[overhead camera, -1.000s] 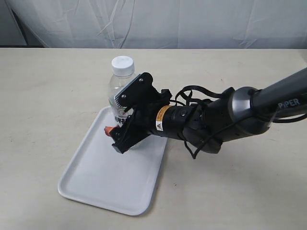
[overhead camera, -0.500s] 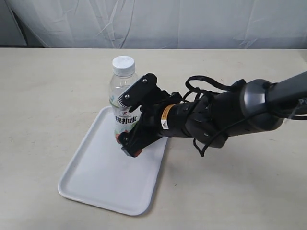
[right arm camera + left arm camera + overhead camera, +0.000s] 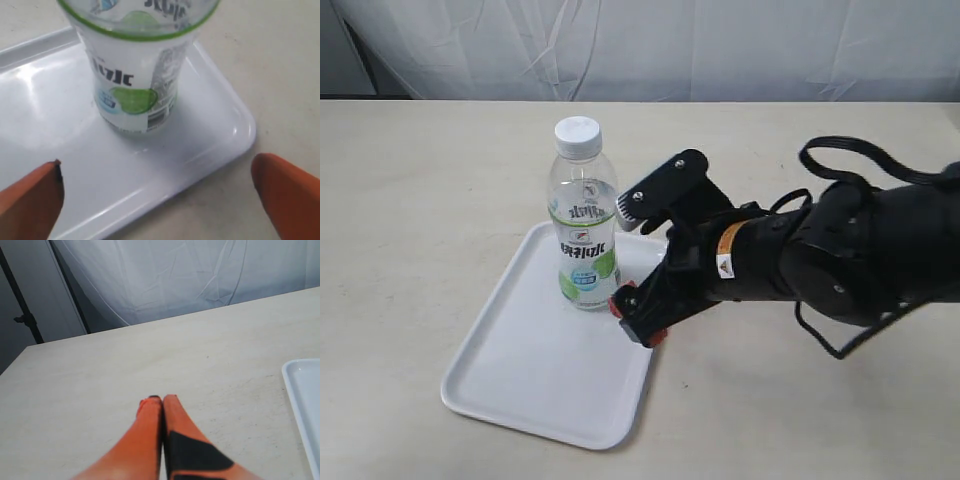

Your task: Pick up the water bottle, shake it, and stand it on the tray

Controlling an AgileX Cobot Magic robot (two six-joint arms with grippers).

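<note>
While upright on the tray (image 3: 520, 362), the water bottle (image 3: 584, 240) clear of wide-apart, empty right jaws; left jaws together, empty

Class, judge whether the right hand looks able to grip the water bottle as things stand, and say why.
Probably yes. The right hand is open, wider than the water bottle, which stands upright on the tray just ahead of it with nothing between them.
</note>
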